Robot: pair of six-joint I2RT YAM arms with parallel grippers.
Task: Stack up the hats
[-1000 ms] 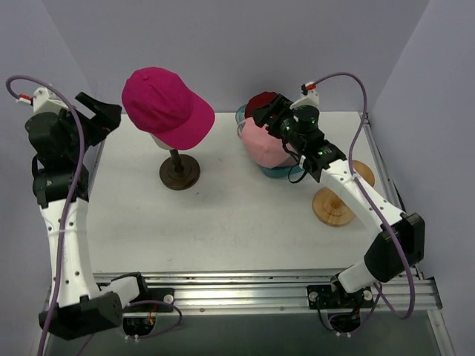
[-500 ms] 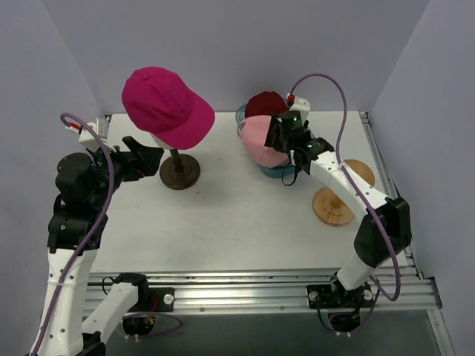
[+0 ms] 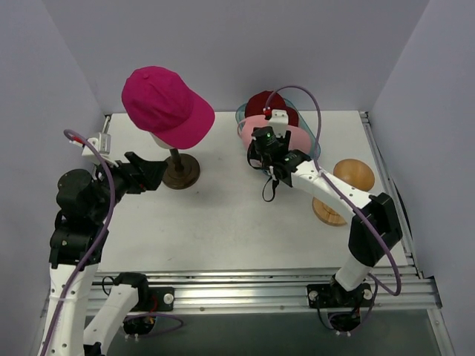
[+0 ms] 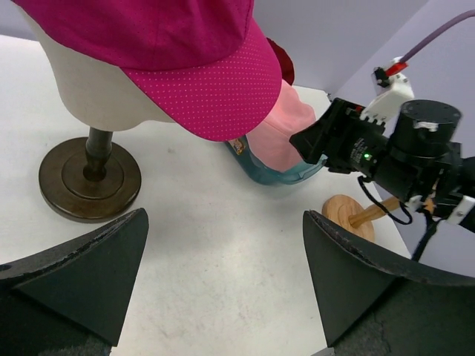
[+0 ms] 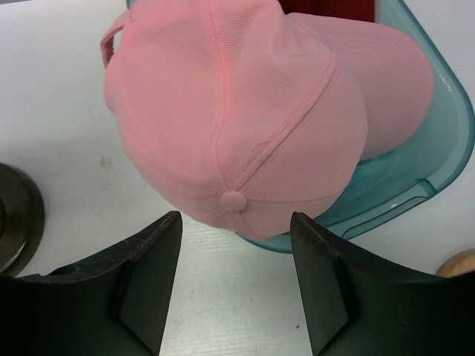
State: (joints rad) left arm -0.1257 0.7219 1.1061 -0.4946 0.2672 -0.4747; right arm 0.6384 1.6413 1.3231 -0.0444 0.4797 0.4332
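The left fingers [image 4: 89, 274] are spread wide and empty over the counter [image 3: 223, 215]. The right fingers [image 5: 141, 282], apart and empty too, hang just over the pale pink cap [image 5: 237, 111]. It lies sideways in the teal tray [image 5: 415, 170], peak pointing right, with the dark red hat [image 3: 266, 102] behind it.
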